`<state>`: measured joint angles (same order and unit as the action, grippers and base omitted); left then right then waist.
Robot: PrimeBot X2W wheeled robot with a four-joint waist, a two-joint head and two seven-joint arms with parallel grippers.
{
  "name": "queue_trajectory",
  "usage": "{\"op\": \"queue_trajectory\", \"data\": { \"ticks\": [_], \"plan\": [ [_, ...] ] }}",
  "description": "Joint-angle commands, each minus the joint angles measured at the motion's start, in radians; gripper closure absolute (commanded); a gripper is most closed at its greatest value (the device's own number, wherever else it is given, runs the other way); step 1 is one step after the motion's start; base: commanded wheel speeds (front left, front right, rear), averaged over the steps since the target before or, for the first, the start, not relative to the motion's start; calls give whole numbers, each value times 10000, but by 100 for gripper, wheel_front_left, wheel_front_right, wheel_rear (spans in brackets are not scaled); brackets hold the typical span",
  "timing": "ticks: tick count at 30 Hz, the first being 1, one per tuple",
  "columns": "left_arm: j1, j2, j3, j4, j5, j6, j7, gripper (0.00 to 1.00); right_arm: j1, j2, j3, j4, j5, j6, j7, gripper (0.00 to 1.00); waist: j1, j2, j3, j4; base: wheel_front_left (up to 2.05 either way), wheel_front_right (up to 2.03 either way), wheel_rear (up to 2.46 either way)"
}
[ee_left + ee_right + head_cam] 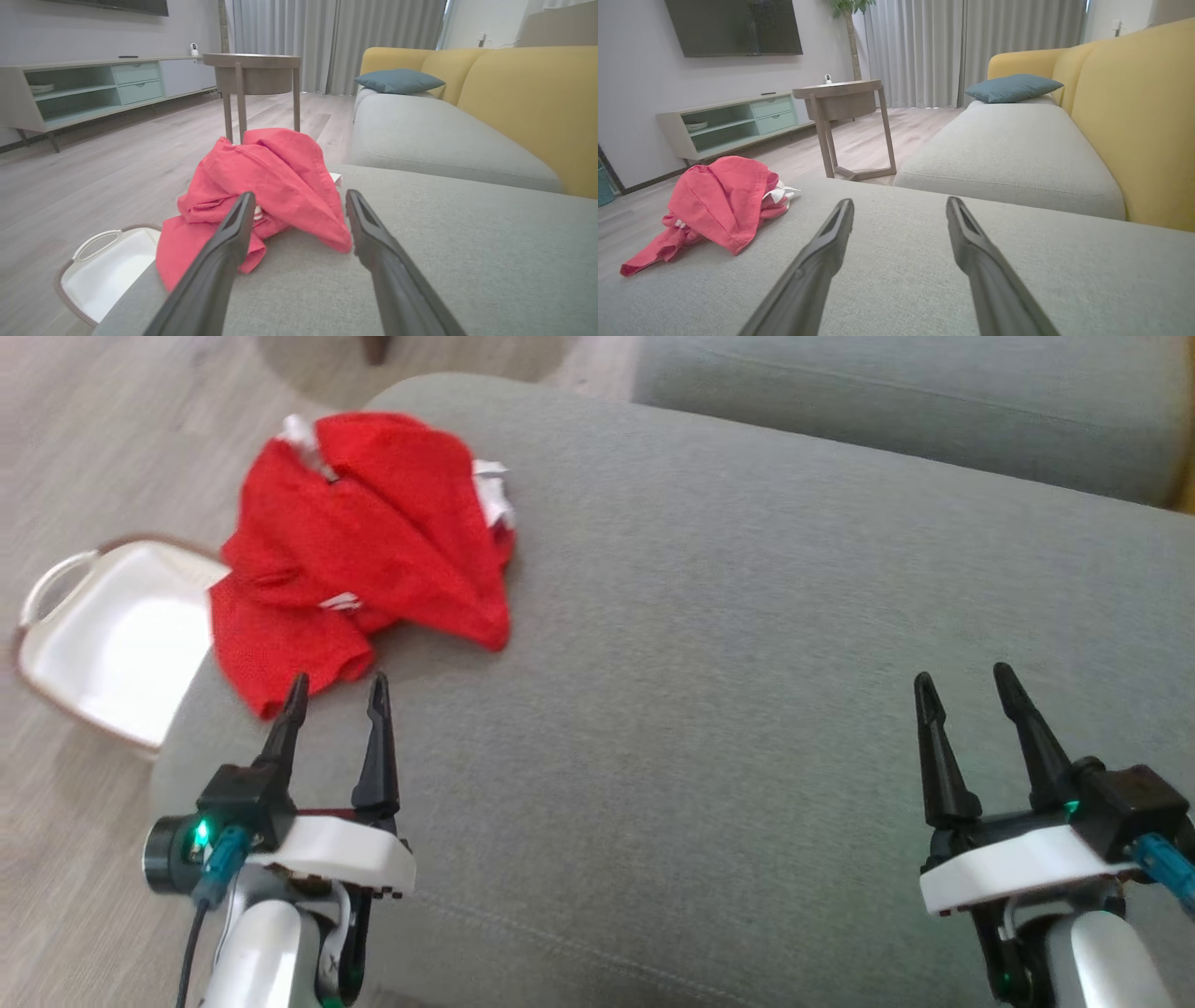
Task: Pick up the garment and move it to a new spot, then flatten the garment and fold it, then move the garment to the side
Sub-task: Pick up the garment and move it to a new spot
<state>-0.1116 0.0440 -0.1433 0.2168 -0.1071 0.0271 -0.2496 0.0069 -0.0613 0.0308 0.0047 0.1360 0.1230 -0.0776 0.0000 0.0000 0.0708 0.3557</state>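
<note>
Red crumpled cloth garment [359, 546] lies unpicked on our grey sofa cushion [747, 663]; both grippers gape empty, so we judge the left gripper [336, 695] reaches forward next.

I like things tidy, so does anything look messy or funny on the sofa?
Yes. The red garment lies crumpled in a heap at the left edge of the grey sofa cushion, one part drooping over the edge near the white basket on the floor. Nothing looks spilled or broken.
</note>
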Motion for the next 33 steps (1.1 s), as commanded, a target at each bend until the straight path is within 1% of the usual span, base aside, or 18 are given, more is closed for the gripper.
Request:
{"op": "queue_trajectory", "data": {
  "ticks": [1, 6, 12, 17, 22, 27, 30, 33],
  "plan": [
    [-404, 127, 413, -396, 44, 37, -122, 0, -416, -154, 221, -410, -46, 77, 51, 0, 0, 0, 103, 328, 0, 0, 0],
    [-379, 111, 496, -455, 24, 41, -122, 0, -431, -165, 239, -503, -6, 77, 114, 0, 0, 0, 137, 542, 0, 0, 0],
    [-378, 97, 566, -502, 12, 51, -122, 0, -452, -182, 283, -577, 25, 77, 164, 0, 0, 0, 229, 516, 0, 0, 0],
    [-589, 83, 514, -516, -24, 10, -122, 0, -592, -291, 338, -725, 48, 77, 279, 0, 0, 0, 604, 266, 0, 0, 0],
    [-1290, 71, 247, -151, -288, -180, -122, 0, -924, -597, 386, -1070, 17, 77, 541, 0, 0, 0, 1414, -189, 0, 0, 0],
    [-2564, 66, -47, 1321, -758, -220, -116, 0, -1281, -920, 377, -1401, 36, 77, 762, 0, 0, 0, 2311, -701, 0, 0, 0],
    [-3496, 65, -6, 2459, -1088, -245, 174, 0, -1450, -1030, 385, -1518, 63, 77, 812, 0, 0, 0, 2756, -983, 0, 0, 0],
    [-4445, 83, 139, 3675, -1414, -380, 691, 0, -1567, -1137, 353, -1595, 84, 77, 822, 0, 0, 0, 3149, -1148, 0, 0, 0]
  ]
}}
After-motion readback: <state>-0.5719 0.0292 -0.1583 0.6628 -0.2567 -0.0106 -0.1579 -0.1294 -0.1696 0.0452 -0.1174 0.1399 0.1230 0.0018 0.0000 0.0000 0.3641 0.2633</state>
